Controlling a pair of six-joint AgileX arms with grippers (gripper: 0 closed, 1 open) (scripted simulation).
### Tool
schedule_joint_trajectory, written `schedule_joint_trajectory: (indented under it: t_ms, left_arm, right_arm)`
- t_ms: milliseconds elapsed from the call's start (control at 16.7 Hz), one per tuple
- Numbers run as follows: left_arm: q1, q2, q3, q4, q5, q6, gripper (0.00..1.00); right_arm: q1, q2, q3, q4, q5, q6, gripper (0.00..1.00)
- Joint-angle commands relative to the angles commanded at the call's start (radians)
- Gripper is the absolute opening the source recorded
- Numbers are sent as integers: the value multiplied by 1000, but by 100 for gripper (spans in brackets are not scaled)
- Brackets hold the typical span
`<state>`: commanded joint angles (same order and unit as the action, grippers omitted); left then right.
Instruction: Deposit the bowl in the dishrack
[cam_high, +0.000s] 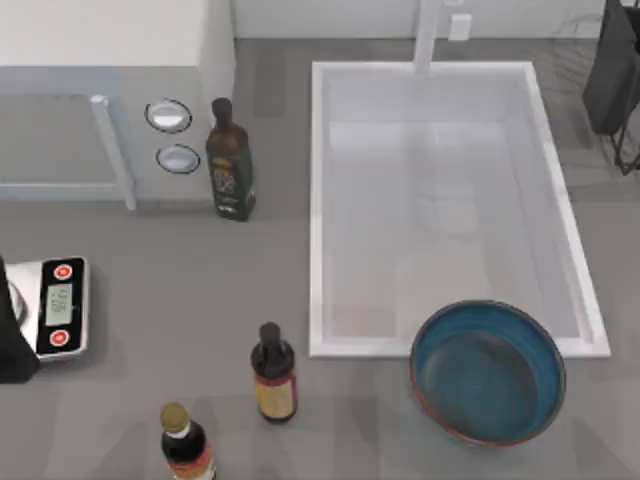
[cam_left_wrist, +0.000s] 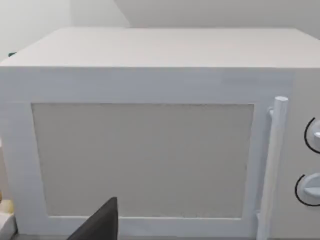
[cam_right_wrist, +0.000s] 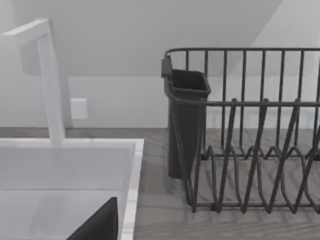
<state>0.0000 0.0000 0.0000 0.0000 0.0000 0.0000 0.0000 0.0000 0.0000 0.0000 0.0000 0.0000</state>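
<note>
The bowl (cam_high: 488, 371) sits on the counter at the near right, overlapping the sink (cam_high: 318, 200) front rim, with the dishrack (cam_right_wrist: 250, 150) far right; judging by position, the right arm is nearer, though I cannot tell either claw's opening or hold

The grey table (cam_high: 150, 300) carries a microwave (cam_high: 100, 100), a scale (cam_high: 58, 305), three bottles (cam_high: 230, 160) (cam_high: 273, 373) (cam_high: 186, 445), and the bowl (cam_high: 488, 372) just beside the sink (cam_high: 316, 200). The dishrack (cam_right_wrist: 250, 150) stands at the table's far right corner.
</note>
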Motion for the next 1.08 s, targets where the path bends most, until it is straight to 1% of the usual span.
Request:
schedule_joint_trajectory:
  t_ms: [240,420,600,900,1080]
  left_arm:
    - [0,0,0,0,0,0,100]
    - [0,0,0,0,0,0,100]
    - [0,0,0,0,0,0,100]
    - [0,0,0,0,0,0,100]
    - [0,0,0,0,0,0,100]
  right_arm:
    - [17,34,33,-33,-1,15,100]
    - [70,162,152,-146,1,67,100]
    - [144,386,324,-317,7,143,100]
    - [286,875,641,-656,19,289,100]
    - [366,1127,820,-844,24,371,100]
